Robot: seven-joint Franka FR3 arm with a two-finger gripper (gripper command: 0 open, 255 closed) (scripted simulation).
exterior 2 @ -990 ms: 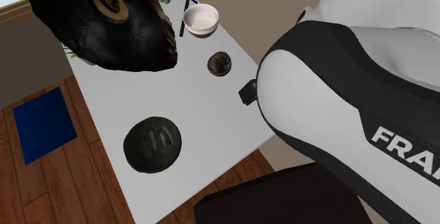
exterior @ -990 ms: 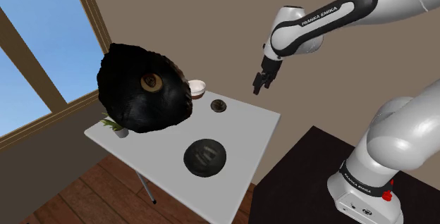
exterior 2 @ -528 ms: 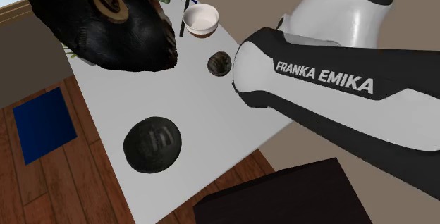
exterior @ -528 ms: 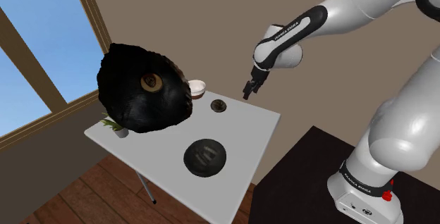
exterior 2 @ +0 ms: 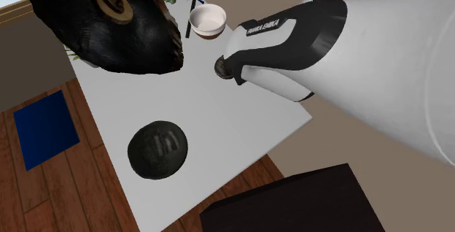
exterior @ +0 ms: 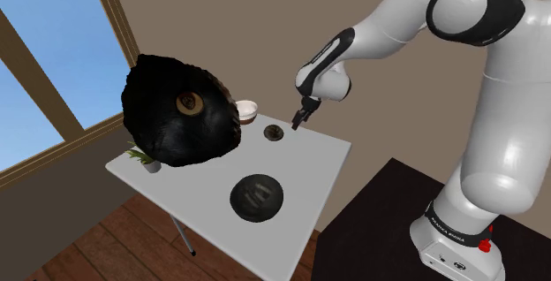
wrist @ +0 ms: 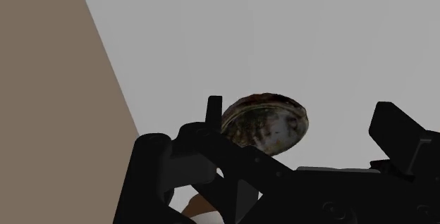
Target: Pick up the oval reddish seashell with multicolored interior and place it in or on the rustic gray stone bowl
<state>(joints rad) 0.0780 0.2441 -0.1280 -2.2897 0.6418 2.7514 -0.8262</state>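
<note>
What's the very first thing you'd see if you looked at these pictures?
The huge black lumpy blob with a brown ring in it, looming over the table's left part in the shoulder view. Next comes the big white arm, whose open gripper hangs close to the little brownish seashell. A round dark bowl sits nearer the table's front edge.

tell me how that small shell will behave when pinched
The seashell looks like a rigid, domed oval, so it probably won't flex but may rock or skid on the smooth table if nudged. Its glossy curved surface could slip from the open gripper unless pinched across its narrower width. Being small, it's likely light.
</note>
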